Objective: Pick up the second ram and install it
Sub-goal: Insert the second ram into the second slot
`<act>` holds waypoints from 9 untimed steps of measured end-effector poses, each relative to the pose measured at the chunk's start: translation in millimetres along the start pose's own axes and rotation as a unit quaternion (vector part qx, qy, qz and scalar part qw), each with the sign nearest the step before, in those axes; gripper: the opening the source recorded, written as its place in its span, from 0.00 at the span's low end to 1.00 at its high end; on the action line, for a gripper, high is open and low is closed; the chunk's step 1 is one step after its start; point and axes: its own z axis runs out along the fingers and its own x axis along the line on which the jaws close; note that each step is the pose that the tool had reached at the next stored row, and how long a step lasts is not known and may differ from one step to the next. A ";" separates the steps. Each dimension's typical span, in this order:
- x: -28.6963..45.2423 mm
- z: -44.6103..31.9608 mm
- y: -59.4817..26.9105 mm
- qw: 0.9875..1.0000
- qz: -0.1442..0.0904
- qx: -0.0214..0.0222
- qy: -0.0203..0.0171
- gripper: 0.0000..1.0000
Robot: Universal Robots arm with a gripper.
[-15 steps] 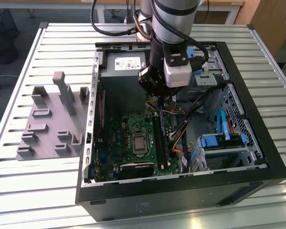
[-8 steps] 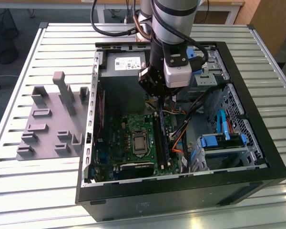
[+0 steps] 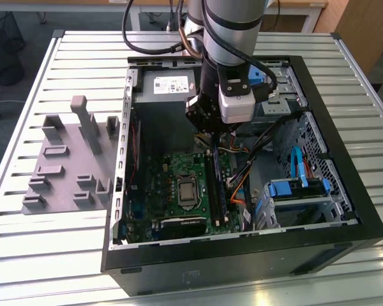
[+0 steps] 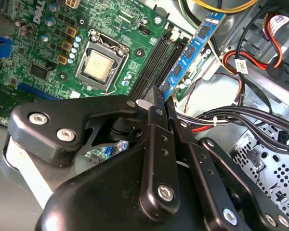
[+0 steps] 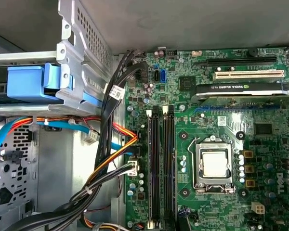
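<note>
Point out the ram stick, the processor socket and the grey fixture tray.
second ram [image 4: 189, 52]: second wrist view, on the blue board's middle, among its chips.
processor socket [image 5: 214, 164]: first wrist view, on the metal chip lid at its centre.
grey fixture tray [image 3: 57, 171]: exterior view, on its flat base, below the upright posts.

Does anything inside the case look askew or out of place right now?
Nothing looks damaged or spilled. In the second wrist view the blue memory stick stands on edge in the slot area, beside the processor socket, running in line with the slots. Whether it is fully seated cannot be told. The gripper is at its near end.
</note>
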 end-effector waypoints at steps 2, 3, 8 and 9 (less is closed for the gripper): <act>0.0 1.0 0.6 1.000 0.000 0.000 0.000 0.14; 0.0 1.4 0.8 1.000 0.000 0.000 0.000 0.14; 0.0 5.7 1.2 1.000 0.000 0.000 0.000 0.14; 0.0 7.0 1.2 1.000 0.000 0.000 -0.001 0.14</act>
